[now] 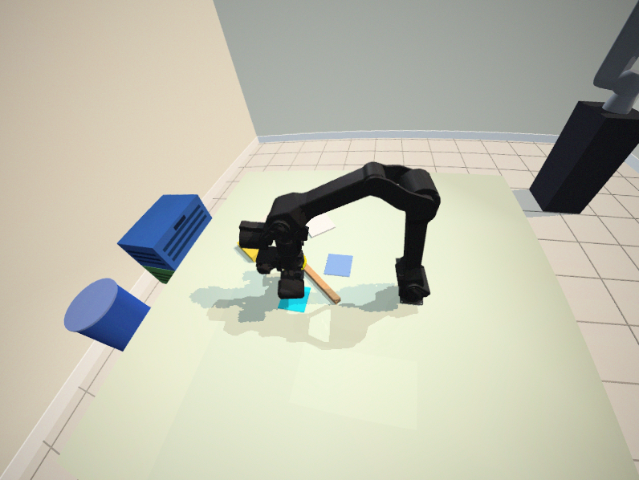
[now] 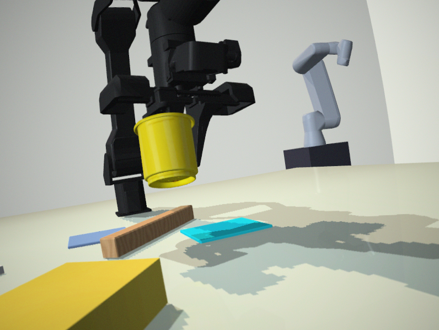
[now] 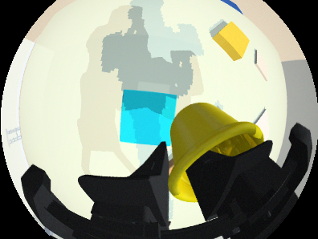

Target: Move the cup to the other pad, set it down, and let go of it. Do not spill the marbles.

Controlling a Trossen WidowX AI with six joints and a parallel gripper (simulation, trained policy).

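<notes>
Hanging over the worktop (image 1: 361, 439) (image 2: 354, 302) (image 3: 60, 80), the pincer (image 3: 172, 144) is nearly shut, pinching the yellow cup (image 2: 166, 149) (image 3: 201, 128) by its wall. The cup looks stiff and maybe slippery, so that side grip should stay tight, keeping any small marbles in.

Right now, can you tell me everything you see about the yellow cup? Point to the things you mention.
The yellow cup (image 2: 167, 147) (image 3: 201, 126) looks like shiny, smooth plastic. It has round sides, a thick rolled rim at the top and a narrower ring around its bottom. It hangs in the air, mouth up but tilted a bit. The gripper (image 3: 172, 144) pinches its wall, with one finger inside the cup and one outside. Nothing else seems to touch it from outside. Through the mouth you can glimpse something inside, but it's too hidden to count.
</notes>
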